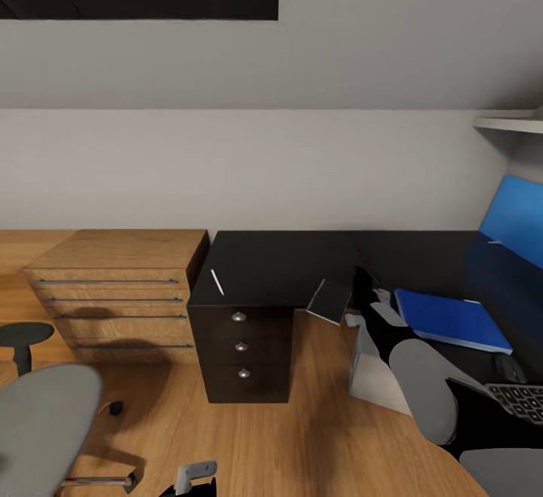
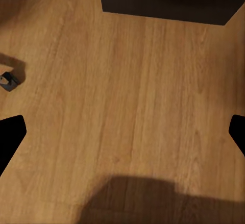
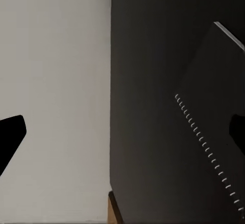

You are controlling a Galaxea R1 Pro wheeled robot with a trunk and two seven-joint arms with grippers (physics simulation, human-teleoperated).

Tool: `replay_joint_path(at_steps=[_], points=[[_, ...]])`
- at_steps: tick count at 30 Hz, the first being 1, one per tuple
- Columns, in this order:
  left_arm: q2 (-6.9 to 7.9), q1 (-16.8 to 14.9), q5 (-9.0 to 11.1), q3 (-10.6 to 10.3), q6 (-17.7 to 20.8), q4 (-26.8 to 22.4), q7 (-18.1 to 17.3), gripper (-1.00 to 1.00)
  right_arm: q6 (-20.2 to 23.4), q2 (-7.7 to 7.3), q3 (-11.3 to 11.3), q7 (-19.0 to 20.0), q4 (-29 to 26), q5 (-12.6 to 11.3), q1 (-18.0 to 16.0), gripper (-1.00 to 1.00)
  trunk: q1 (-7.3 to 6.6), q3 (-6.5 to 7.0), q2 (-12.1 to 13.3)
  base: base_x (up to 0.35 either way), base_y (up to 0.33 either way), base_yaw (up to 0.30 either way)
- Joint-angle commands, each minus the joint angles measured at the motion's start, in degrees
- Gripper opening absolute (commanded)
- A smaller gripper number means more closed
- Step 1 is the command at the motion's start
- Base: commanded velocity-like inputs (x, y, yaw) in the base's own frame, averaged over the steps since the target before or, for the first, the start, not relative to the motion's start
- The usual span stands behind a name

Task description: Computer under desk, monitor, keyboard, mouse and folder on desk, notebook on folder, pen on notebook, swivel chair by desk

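Observation:
The black desk (image 1: 286, 263) carries the whitish pen (image 1: 217, 281) near its left end and the blue folder (image 1: 451, 320) to the right. The grey notebook (image 1: 329, 301) sits tilted at the desk's inner corner, its spiral edge (image 3: 204, 142) close to one finger. My right gripper (image 1: 361, 284) (image 3: 122, 132) hovers open just right of it. The mouse (image 1: 511, 367) and keyboard (image 1: 520, 400) lie at the lower right. The pale computer (image 1: 368, 372) stands under the desk. The swivel chair (image 1: 45, 421) is at the lower left. My left gripper (image 2: 122, 132) is open over bare floor. The monitor is out of view.
A light wood cabinet (image 1: 113, 293) stands left of the desk's black drawer unit (image 1: 241, 350). The blue back panel (image 1: 516, 225) rises at the right. A chair caster (image 2: 7, 81) sits on the wood floor (image 1: 317, 421). A sloped grey wall is behind the desk.

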Motion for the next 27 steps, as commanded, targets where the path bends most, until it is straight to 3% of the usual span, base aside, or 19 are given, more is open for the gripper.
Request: replay_joint_path(at_steps=[1, 27], points=[[0.04, -0.1, 0.3, -0.5, -0.4, -0.2, 0.4, 1.0, -0.1, 0.01, 0.0, 0.3, 0.1, -0.6, -0.1, 1.0, 0.23, -0.24, -0.5, 0.0, 0.0, 0.002], [0.03, -0.1, 0.3, -0.5, -0.3, -0.2, 0.4, 1.0, 0.6, -0.23, -0.1, 0.4, 0.1, -0.6, 0.0, 1.0, 5.94, -4.91, -10.9, 0.0, 0.0, 0.0]])
